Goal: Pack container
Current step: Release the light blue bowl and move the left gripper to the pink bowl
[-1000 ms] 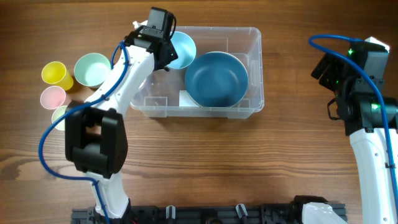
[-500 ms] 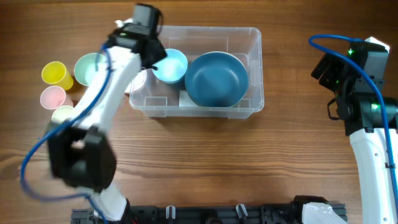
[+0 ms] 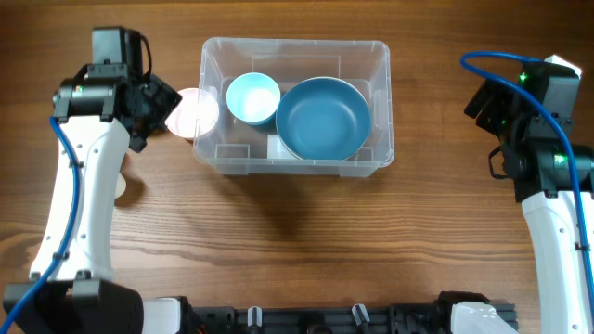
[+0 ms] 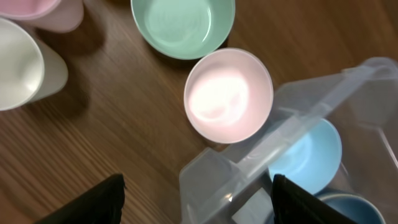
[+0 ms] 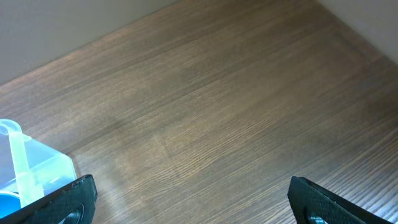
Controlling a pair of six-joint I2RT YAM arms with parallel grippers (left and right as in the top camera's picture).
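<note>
The container (image 3: 295,42) looks light, stiff, slick; take its far-edge rim. Left gripper (image 4: 198,182) and right gripper (image 5: 193,183) gape empty.

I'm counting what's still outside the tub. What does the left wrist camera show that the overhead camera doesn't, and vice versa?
Only left wrist: the green bowl and pink cup, which the left arm covers overhead. Only overhead: the right arm and the whole container. Both: the pink bowl beside the container and the light blue bowl inside it.

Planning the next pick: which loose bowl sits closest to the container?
The pale pink bowl, right beside the container; the mint green bowl lies farther off.
</note>
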